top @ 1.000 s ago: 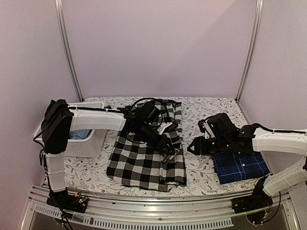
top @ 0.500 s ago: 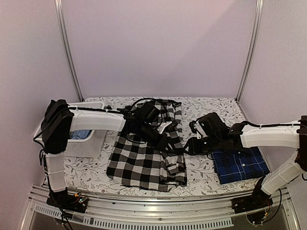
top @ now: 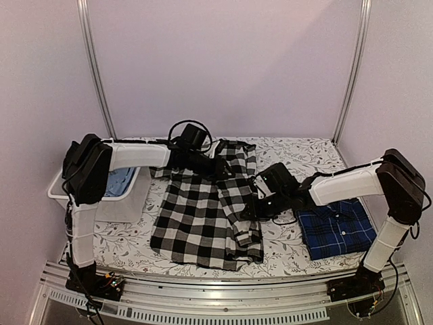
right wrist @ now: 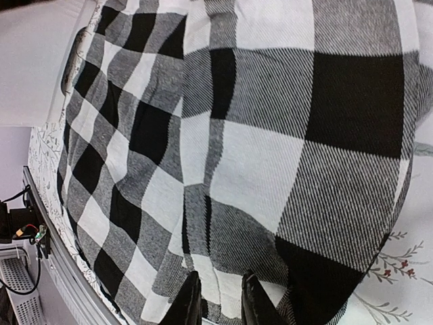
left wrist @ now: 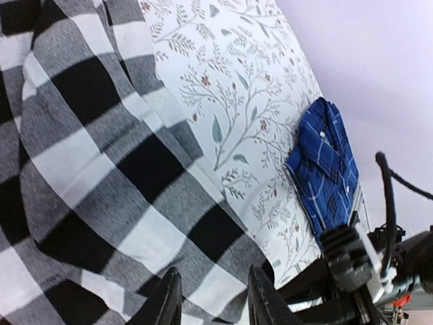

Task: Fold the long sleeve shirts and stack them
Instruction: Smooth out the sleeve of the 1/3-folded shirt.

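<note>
The black-and-white check shirt lies spread in the middle of the table, its right side folded inward. The navy plaid shirt rests folded at the right. My left gripper hovers over the check shirt's far part, jaws open, with nothing between them. My right gripper is low at the check shirt's right edge. Its jaws are narrowly apart, with the tips over a fold of the cloth.
A white bin holding light blue cloth stands at the left of the floral tablecloth. Metal posts rise at the back corners. A metal rail runs along the near edge.
My left gripper pulled back from the shirt's right-middle toward its far end. My right arm swung left, off the navy shirt to the check shirt's right edge, its jaws narrowing.
</note>
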`<state>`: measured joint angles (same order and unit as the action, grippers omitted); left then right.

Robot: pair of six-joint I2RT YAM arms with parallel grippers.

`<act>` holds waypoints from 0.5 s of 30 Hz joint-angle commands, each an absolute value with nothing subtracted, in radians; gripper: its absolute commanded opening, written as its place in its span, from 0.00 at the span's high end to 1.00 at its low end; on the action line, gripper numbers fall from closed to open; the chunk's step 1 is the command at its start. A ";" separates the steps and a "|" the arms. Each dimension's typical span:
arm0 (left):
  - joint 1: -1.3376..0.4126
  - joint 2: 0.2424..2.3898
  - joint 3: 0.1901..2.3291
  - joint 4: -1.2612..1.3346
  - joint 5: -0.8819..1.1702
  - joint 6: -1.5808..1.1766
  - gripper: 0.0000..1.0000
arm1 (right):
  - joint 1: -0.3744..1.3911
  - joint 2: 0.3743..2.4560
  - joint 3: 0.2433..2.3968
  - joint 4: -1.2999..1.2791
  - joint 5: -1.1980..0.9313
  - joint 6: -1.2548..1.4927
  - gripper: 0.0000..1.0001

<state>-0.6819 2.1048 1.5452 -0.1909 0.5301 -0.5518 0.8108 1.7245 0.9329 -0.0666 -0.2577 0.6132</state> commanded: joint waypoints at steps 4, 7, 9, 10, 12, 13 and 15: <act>-0.637 2.293 1.716 -0.225 0.436 -0.556 0.67 | 0.811 1.755 0.853 0.027 -0.307 0.649 0.81; -0.622 2.366 1.779 -0.263 0.432 -0.557 0.68 | 0.811 1.761 0.841 0.028 -0.308 0.651 0.80; -0.613 2.407 1.821 -0.293 0.425 -0.555 0.68 | 0.811 1.760 0.843 0.026 -0.314 0.651 0.80; -0.611 2.424 1.840 -0.302 0.425 -0.555 0.68 | 0.811 1.756 0.846 0.022 -0.316 0.652 0.79; -0.606 2.444 1.874 -0.322 0.422 -0.548 0.68 | 0.811 1.737 0.856 0.011 -0.315 0.647 0.78; -0.605 2.448 1.887 -0.330 0.420 -0.545 0.68 | 0.811 1.729 0.863 0.003 -0.312 0.646 0.78; -0.603 2.450 1.912 -0.344 0.419 -0.538 0.68 | 0.810 1.705 0.887 -0.025 -0.314 0.637 0.77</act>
<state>-0.6182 2.4367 1.8549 -0.2832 0.4450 -0.5529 0.8108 1.7439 0.8551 -0.0017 -0.3031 0.6434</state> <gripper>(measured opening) 0.320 0.222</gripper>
